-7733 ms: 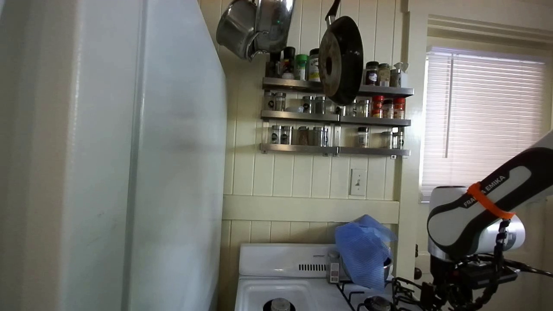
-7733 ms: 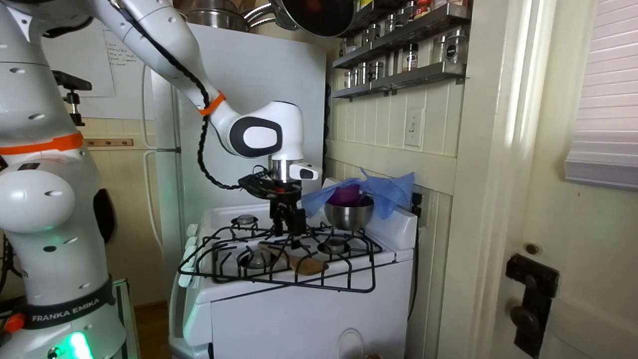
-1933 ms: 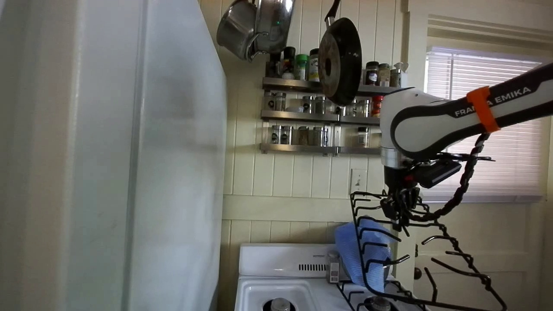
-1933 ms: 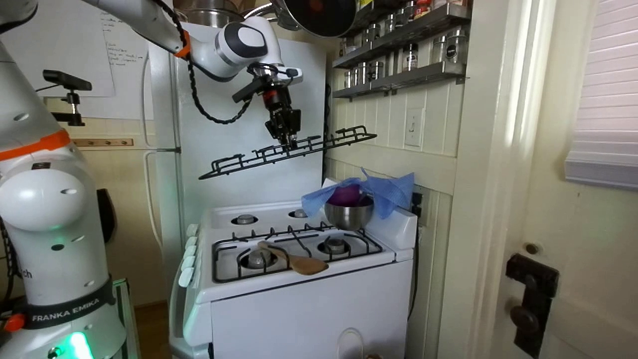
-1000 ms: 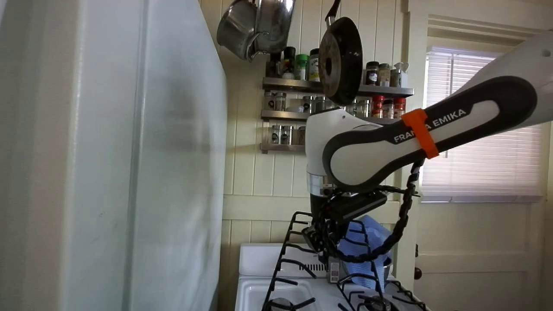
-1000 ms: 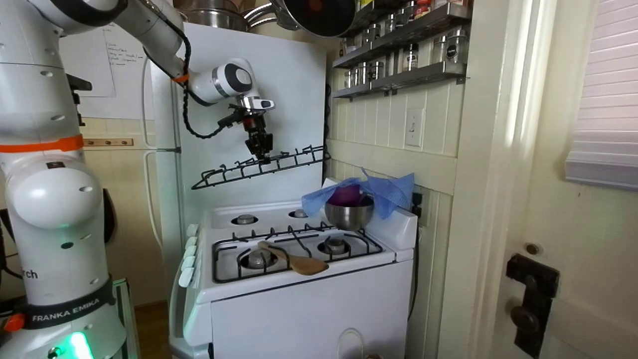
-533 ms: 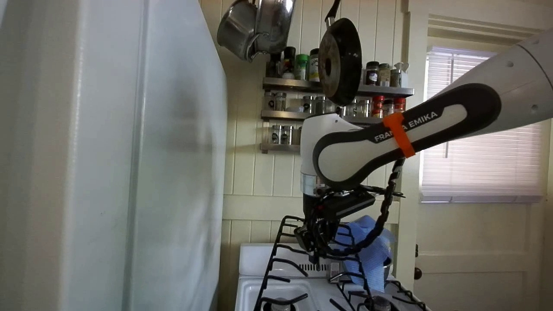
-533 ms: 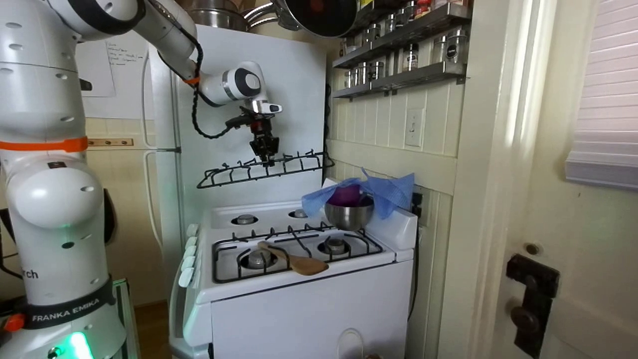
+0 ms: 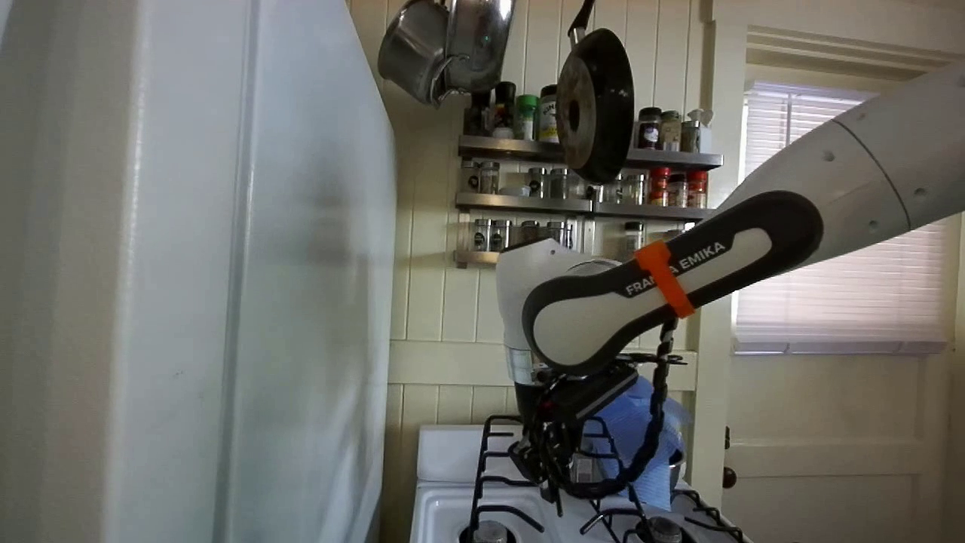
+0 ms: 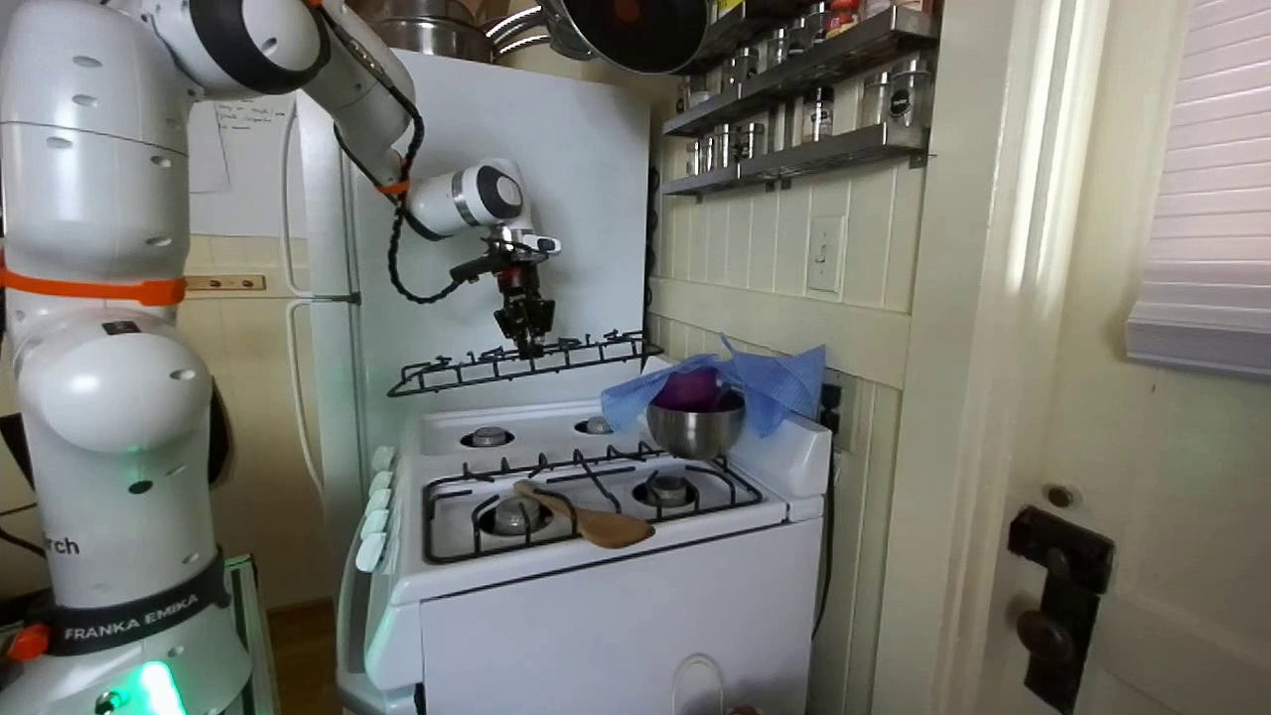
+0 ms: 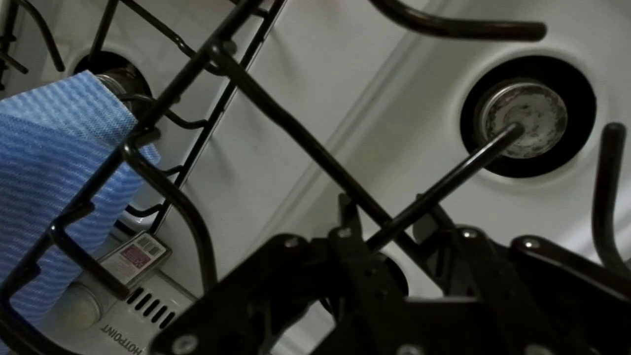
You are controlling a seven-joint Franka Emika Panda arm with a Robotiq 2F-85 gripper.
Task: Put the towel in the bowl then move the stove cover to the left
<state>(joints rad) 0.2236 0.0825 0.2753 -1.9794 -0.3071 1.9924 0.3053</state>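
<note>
My gripper is shut on crossing bars of the black stove cover, a wire grate. In an exterior view the stove cover hangs tilted above the stove's fridge-side burners, with the gripper near its middle. The blue towel drapes over both sides of the steel bowl, and a purple thing shows in the bowl. In the wrist view the towel lies left, partly behind the grate's bars. My arm and the grate partly cover the towel in an exterior view.
A second grate lies on the stove with a wooden spoon across it. A bare burner is below the held grate. The fridge stands close beside it. A small labelled jar stands by the back panel.
The grate lay over the second grate earliest; since then I have lifted it and carried it toward the fridge. Over the last second it has come lower. Towel and bowl stay put.
</note>
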